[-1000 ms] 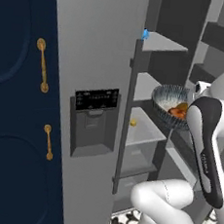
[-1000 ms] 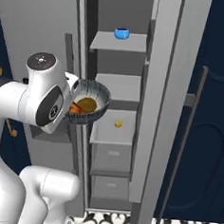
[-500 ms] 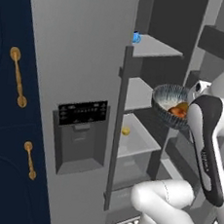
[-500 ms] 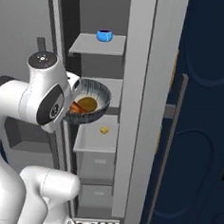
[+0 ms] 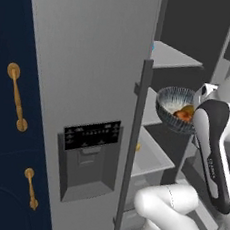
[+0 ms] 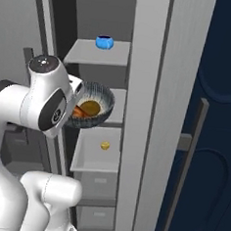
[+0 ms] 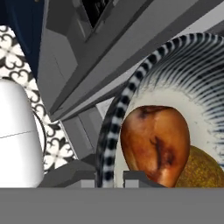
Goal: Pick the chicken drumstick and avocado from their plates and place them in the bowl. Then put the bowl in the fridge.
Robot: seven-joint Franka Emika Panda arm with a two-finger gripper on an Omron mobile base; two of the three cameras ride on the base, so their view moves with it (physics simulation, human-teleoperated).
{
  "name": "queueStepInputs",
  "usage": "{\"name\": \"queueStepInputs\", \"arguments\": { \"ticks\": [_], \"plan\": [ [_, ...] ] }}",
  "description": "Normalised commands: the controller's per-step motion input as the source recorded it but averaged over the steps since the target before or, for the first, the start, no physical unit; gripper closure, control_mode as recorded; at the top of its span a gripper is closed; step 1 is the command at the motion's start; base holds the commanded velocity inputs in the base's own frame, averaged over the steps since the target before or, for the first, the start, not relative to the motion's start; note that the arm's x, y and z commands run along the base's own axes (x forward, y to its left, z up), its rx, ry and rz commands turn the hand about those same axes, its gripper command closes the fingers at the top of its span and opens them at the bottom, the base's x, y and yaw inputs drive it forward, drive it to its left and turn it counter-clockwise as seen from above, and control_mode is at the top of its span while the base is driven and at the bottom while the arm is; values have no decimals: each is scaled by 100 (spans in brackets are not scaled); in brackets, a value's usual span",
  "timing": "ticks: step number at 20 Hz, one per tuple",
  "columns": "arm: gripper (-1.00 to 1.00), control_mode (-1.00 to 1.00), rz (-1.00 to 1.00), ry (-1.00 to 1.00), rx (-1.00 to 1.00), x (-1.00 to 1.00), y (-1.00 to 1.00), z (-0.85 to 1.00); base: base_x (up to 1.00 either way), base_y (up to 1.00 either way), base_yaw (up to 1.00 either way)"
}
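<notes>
- The gripper (image 7: pixel 109 177) is clamped on the rim of the bowl (image 6: pixel 91 107), one fingertip on each side of the striped wall, as the hand view shows.
- The bowl hangs in the air in front of the open fridge (image 5: pixel 91 74), level with the middle shelf (image 6: pixel 116 105) and just outside its front edge.
- The chicken drumstick (image 7: pixel 155 142) lies inside the bowl against the near wall; the avocado (image 7: pixel 205 168) sits beside it, touching it.
- Step in hand, as judged: carry the loaded bowl onto a fridge shelf.
- Keep the bowl level during the approach. The grip is on one side of the rim only, so any roll of the wrist tips the contents toward the low edge.
- Advance straight between the door edge (image 5: pixel 134 139) and the right-hand door (image 6: pixel 147 115). The gap looks narrow, and a brush against either could turn the bowl in the fingers.
- Clear the shelf lip before lowering; set the base flat on the shelf before releasing.
- The upper shelf carries a small blue object (image 6: pixel 104 42) and the lower tray (image 6: pixel 92 155) a small yellow object (image 6: pixel 105 145); the middle shelf appears the free one.
- Release only when the bowl rests fully on the shelf, then withdraw along the entry line.
</notes>
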Motion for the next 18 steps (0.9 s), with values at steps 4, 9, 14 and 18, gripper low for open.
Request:
{"name": "queueStepInputs", "arguments": {
  "ticks": [4,9,14,18],
  "plan": [
    [100,-100,0,-4,0,68,-14,-8,0,0,0],
    [100,-100,9,-7,0,75,-1,-29,0,0,0],
    [100,-100,7,-6,0,84,0,-48,0,0,0],
    [100,-100,5,-5,0,70,0,-55,0,0,0]
  ]
}}
